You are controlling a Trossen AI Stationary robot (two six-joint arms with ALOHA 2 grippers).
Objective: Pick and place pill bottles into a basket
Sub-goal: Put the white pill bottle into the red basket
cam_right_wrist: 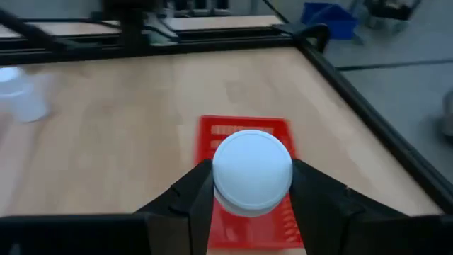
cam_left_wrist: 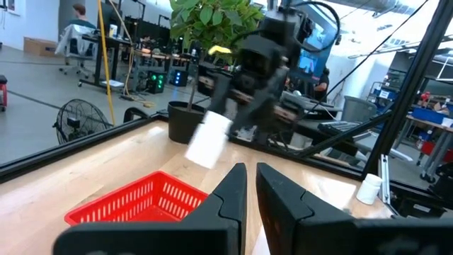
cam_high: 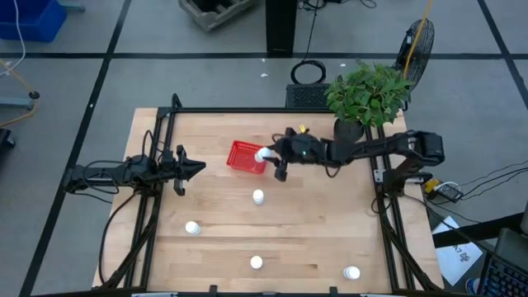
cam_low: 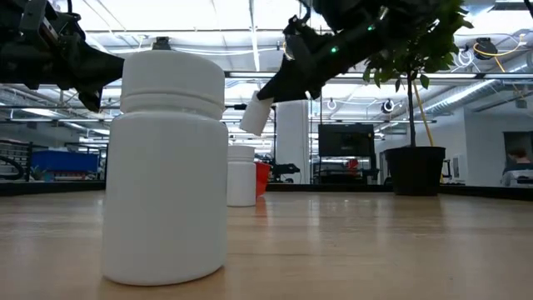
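My right gripper (cam_high: 272, 154) is shut on a white pill bottle (cam_high: 264, 153) in the air just over the right edge of the red mesh basket (cam_high: 245, 157). The right wrist view shows the bottle (cam_right_wrist: 253, 170) above the basket (cam_right_wrist: 244, 131). Three more bottles stand upright on the table in the high view (cam_high: 258, 196) (cam_high: 192, 228) (cam_high: 256, 262), and a further one (cam_high: 352, 271) stands near the front right. My left gripper (cam_high: 198, 168) hovers left of the basket, fingers together (cam_left_wrist: 251, 195), empty. My right gripper pinches the bottle's side walls (cam_right_wrist: 216, 185) between its two fingers (cam_right_wrist: 195, 195). The fingers come from the table's right, slanting down. The bottle (cam_low: 256, 114) sticks out past the fingertips, tilted, its free round end toward the basket, lifted clear.
A potted plant (cam_high: 369, 95) stands at the table's far right corner, behind my right arm. Dark frame rails (cam_high: 272, 111) run along the table's far and side edges. In the low view one bottle (cam_low: 166, 167) stands close to the camera.
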